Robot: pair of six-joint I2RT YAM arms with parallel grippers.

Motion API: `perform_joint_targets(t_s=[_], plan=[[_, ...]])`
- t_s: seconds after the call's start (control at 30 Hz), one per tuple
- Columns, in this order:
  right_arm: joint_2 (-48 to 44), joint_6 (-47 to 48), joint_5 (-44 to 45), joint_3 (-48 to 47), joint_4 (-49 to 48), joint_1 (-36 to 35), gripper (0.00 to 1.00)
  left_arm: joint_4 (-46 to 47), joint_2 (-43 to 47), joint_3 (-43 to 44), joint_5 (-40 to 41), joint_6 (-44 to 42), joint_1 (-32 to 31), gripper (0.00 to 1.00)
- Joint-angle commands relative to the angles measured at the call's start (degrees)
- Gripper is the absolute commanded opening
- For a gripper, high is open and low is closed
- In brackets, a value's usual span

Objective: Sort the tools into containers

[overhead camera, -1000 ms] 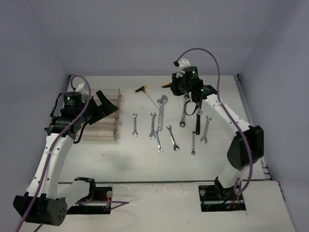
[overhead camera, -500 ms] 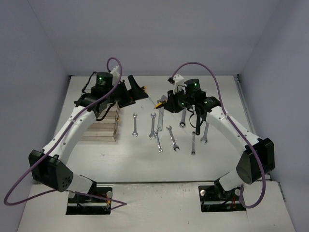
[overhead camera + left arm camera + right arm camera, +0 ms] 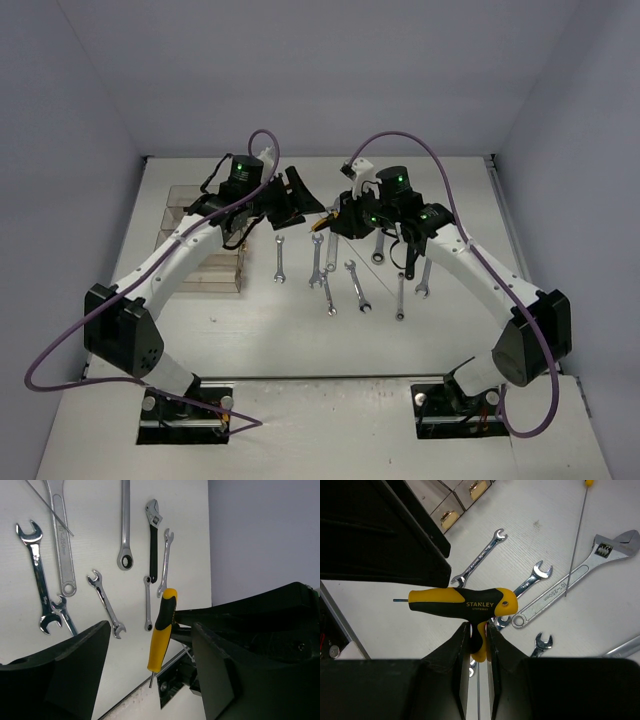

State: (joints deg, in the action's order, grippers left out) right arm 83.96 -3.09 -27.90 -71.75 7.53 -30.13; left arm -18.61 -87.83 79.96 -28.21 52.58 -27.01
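My right gripper [image 3: 477, 630] is shut on the stem of a yellow-black T-handle rod [image 3: 465, 602] and holds it above the table, also seen in the top view [image 3: 327, 216]. My left gripper [image 3: 150, 680] is open and empty. It faces the right gripper [image 3: 338, 222], and the handle [image 3: 162, 630] hangs in front of the gap, apart from both fingers. Silver wrenches [image 3: 316, 258] lie in a row mid-table, with a black-handled wrench [image 3: 410, 252] at the right. The clear bins [image 3: 205, 262] stand at the left. A second thin rod [image 3: 576, 545] lies across a big adjustable wrench [image 3: 570, 587].
The bins' gold latches [image 3: 449, 516] show near the left arm. Small wrenches [image 3: 106, 604] lie below both grippers. The table's right edge and a grey wall [image 3: 260, 535] are close behind the wrench row. The arm bases [image 3: 460, 400] sit at the near edge.
My right gripper has lifted the T-handle rod from the back of the table and carried it left. My left arm has swung from the bins to the centre, facing it.
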Motion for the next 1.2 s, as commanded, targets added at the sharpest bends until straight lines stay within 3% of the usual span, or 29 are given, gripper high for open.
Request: perform_joint_targets(t_s=[0.0,0.47,0.83,1.17], plan=[[-3.01,-0.69,-0.87,-0.24,-2.96,-0.50,0.01,4.52,2.18,-0.17,-1.38,2.55,-1.26,0.60],[-3.19,-0.42,-0.68,0.20,-2.96,-1.00,0.01,4.81,3.24,-2.71,-3.16,2.42,-1.89,0.51],[-3.14,-0.14,-0.89,0.20,-2.87,-1.23,0.02,6.25,1.03,-1.30,-5.15,1.89,-3.05,0.30],[-2.66,0.47,-0.75,-0.15,-2.87,-1.25,0.02,6.12,1.07,-2.01,-6.65,2.09,-3.15,0.29]])
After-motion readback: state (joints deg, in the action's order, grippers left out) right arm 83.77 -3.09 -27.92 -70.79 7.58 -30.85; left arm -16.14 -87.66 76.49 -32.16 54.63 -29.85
